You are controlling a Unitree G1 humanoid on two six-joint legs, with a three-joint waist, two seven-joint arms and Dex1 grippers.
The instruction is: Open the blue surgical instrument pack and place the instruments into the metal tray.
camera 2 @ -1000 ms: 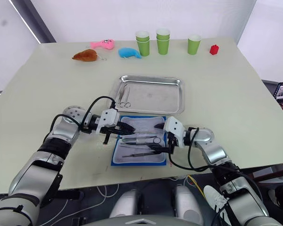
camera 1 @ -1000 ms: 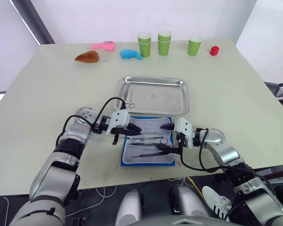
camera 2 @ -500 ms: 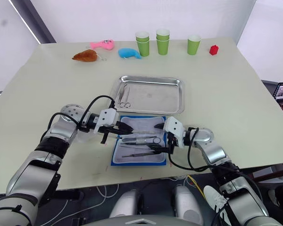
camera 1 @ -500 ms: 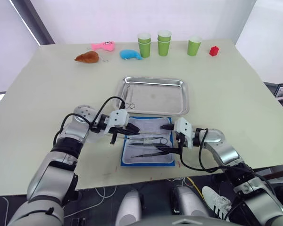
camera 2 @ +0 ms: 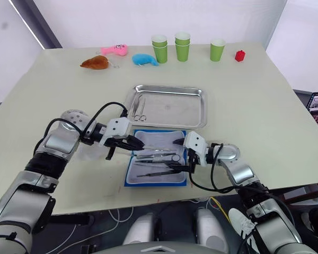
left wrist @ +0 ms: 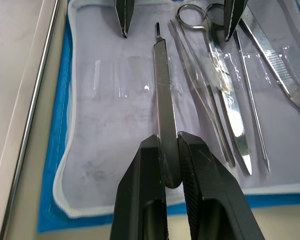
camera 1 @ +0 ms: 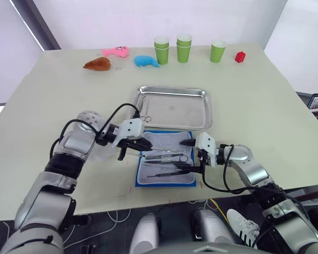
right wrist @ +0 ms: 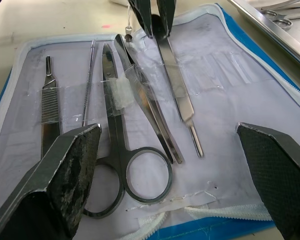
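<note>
A pale table (camera 1: 265, 106) fills the frame under a white wall. At lower centre the blue surgical instrument pack (camera 1: 167, 181) lies open, its pale lining showing, with the instruments (right wrist: 140, 107) laid across it. Just above it sits the metal tray (camera 1: 196, 108), a pair of scissors (camera 1: 144, 112) at its left end. The left gripper (left wrist: 168, 165), at the pack's left edge, pinches a slim flat handle (left wrist: 162, 95). The right gripper (camera 1: 191, 155), at the pack's right edge, is spread wide. Green cups (camera 1: 183, 47) and toys (camera 1: 116, 57) line the top.
</note>
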